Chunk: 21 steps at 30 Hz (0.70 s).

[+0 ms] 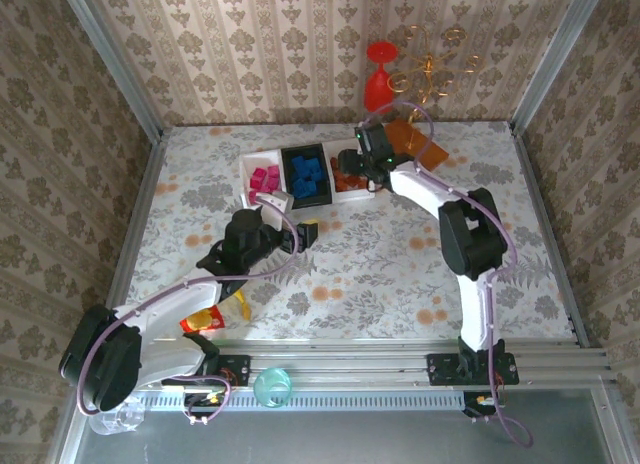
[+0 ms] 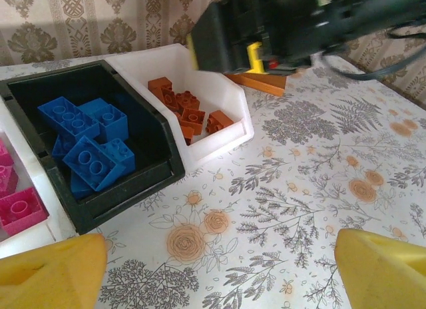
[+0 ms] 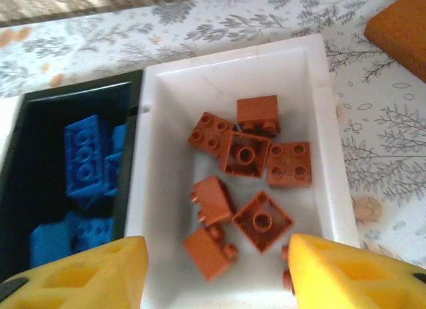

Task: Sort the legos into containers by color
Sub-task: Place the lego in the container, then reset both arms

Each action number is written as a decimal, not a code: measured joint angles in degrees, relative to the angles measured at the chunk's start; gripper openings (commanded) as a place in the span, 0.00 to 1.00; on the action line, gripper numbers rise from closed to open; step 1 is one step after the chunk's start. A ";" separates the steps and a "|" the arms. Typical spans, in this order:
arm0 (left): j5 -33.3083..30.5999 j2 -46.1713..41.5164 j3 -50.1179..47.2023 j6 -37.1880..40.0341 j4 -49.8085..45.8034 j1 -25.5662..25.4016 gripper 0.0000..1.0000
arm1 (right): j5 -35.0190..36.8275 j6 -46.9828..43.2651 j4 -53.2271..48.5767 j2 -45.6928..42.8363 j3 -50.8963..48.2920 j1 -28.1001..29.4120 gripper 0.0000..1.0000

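Yellow right end effector (image 3: 213, 272) apart over studded brown legos (image 3: 246, 152), perhaps seven, white tray (image 3: 233, 64), left end effector (image 2: 216, 272) apart

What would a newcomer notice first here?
Three trays sit in a row at the far middle of the table, sorted by colour: pink bricks in the left white tray, blue bricks in the black tray, brown-orange bricks in the right white tray. The right arm's yellow fingers stand apart just above the brown-orange bricks. The left arm's fingers are spread wide over the table in front of the trays.
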 measured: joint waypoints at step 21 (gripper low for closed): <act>-13.70 -14.95 -8.96 2.80 0.31 6.19 1.00 | 21.49 -12.57 8.13 -50.53 -44.11 -0.50 0.94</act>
